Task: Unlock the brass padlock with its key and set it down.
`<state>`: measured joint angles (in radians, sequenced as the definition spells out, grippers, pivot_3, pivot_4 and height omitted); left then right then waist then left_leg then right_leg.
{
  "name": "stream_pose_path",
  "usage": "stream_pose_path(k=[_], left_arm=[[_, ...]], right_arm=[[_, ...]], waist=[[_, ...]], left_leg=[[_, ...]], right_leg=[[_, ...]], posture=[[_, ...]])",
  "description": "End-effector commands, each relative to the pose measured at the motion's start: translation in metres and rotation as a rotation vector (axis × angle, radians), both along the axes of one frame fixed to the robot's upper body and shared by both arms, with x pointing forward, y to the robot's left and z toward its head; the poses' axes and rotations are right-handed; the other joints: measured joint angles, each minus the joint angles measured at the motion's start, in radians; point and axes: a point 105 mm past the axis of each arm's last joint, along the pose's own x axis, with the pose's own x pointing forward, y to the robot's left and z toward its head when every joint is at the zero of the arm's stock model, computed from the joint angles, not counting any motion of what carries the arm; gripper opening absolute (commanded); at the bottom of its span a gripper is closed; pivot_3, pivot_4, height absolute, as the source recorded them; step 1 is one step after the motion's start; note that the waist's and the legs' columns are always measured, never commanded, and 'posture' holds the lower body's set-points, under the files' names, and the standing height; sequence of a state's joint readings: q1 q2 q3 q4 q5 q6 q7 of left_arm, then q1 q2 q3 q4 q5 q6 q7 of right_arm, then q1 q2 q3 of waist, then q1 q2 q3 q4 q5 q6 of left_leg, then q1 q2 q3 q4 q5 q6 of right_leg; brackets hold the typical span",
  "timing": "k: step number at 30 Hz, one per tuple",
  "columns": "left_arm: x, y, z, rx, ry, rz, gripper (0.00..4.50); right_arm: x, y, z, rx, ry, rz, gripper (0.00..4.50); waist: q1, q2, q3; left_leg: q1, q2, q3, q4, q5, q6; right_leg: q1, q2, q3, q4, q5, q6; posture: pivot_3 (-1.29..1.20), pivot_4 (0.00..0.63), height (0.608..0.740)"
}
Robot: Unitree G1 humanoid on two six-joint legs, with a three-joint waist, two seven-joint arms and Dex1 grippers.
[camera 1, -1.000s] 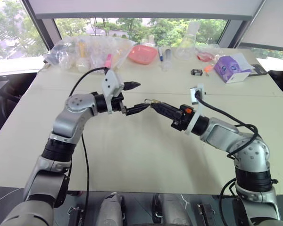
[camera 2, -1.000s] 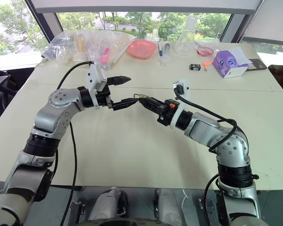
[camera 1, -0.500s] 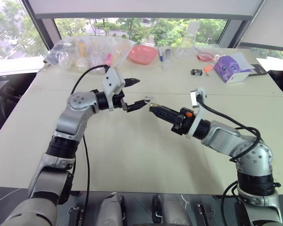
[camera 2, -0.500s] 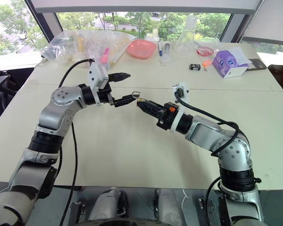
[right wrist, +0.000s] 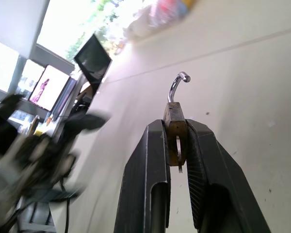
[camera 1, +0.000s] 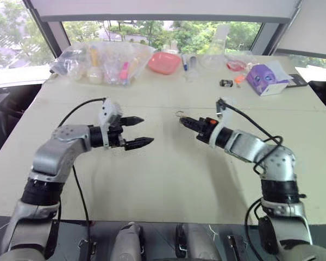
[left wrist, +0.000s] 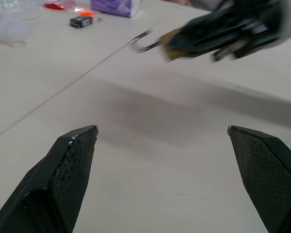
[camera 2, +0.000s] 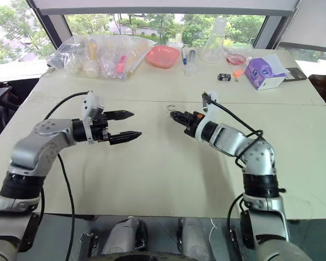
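My right gripper (right wrist: 177, 145) pinches the brass padlock (right wrist: 175, 130), its shackle swung free at 12 o'clock, above the table (camera 1: 168, 179) for setting down; my left gripper (camera 1: 137, 132) hangs spread wide, empty.

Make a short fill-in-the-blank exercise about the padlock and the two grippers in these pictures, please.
1. The brass padlock is held by the ____ gripper.
2. The left gripper is ____ and holds nothing.
3. The padlock's shackle is swung ____.

Missing words: right; open; open
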<state>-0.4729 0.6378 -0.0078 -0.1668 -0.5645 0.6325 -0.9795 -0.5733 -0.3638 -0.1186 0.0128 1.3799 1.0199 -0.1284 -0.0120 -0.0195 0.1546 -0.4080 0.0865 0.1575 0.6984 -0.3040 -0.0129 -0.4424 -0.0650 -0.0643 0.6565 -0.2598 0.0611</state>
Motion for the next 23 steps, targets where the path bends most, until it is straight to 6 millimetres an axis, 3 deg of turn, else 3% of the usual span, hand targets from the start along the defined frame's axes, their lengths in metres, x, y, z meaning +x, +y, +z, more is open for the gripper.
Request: stream_pose_path(k=[1, 6, 7, 9, 13, 15, 19, 23], left_arm=[[-0.012, 0.001, 0.009, -0.022, -0.003, 0.013, 4.43], [-0.017, 0.004, 0.003, -0.022, 0.009, 0.069, 4.43], [-0.019, 0.004, 0.003, -0.024, 0.011, 0.074, 4.50], [-0.021, 0.004, 0.001, -0.028, 0.015, 0.083, 4.50], [-0.024, 0.004, -0.002, -0.027, 0.022, 0.094, 4.50], [-0.024, 0.006, -0.003, -0.026, 0.025, 0.104, 4.50], [-0.023, 0.011, -0.004, -0.024, 0.028, 0.119, 4.50], [-0.022, 0.013, -0.006, -0.047, 0.053, 0.132, 4.50]], right_arm=[[0.006, 0.007, -0.011, -0.045, 0.060, 0.042, 0.00], [0.008, 0.008, -0.040, -0.141, 0.135, 0.080, 0.00], [0.007, 0.008, -0.043, -0.162, 0.141, 0.086, 0.77], [0.006, 0.007, -0.045, -0.187, 0.143, 0.108, 1.35], [0.004, 0.003, -0.045, -0.232, 0.130, 0.124, 3.29], [0.000, -0.013, -0.044, -0.322, 0.092, 0.109, 4.35], [-0.011, -0.058, -0.046, -0.567, 0.021, 0.047, 4.44], [-0.026, -0.084, -0.029, -0.580, -0.065, 0.024, 4.44]], waist=[[0.001, 0.000, 0.000], [-0.002, 0.000, 0.000], [-0.003, 0.000, 0.000], [-0.003, 0.000, 0.000], [-0.002, 0.000, 0.000], [0.002, 0.001, 0.000], [0.020, 0.000, 0.000], [0.022, 0.000, -0.001]], left_leg=[[0.000, 0.000, 0.000, 0.000, 0.000, 0.000], [0.000, -0.001, 0.000, 0.000, 0.000, 0.000], [0.000, 0.000, -0.001, 0.000, 0.000, 0.000], [0.000, 0.000, -0.001, 0.000, 0.000, 0.000], [0.000, 0.000, -0.001, 0.000, 0.000, 0.000], [0.000, 0.000, -0.001, 0.000, 0.000, 0.000], [-0.001, -0.002, -0.001, 0.000, -0.001, 0.001], [0.000, -0.002, -0.001, 0.000, -0.001, 0.002]], right_leg=[[0.000, 0.000, 0.000, 0.000, 0.000, 0.000], [0.000, 0.000, 0.001, -0.001, 0.000, 0.000], [0.000, 0.000, 0.001, 0.000, 0.000, 0.000], [0.000, 0.000, 0.001, 0.000, 0.000, 0.000], [0.000, 0.000, 0.001, 0.000, 0.000, 0.000], [0.000, 0.000, 0.001, 0.000, 0.000, 0.000], [0.001, -0.002, 0.001, -0.002, 0.000, 0.000], [0.001, -0.001, 0.001, -0.003, 0.000, 0.000]], posture=[[0.00, 0.150, 0.740], [0.00, 0.150, 0.740], [0.00, 0.150, 0.740], [0.00, 0.150, 0.740], [0.00, 0.150, 0.740], [0.00, 0.150, 0.740], [0.00, 0.150, 0.740], [0.00, 0.150, 0.740]])
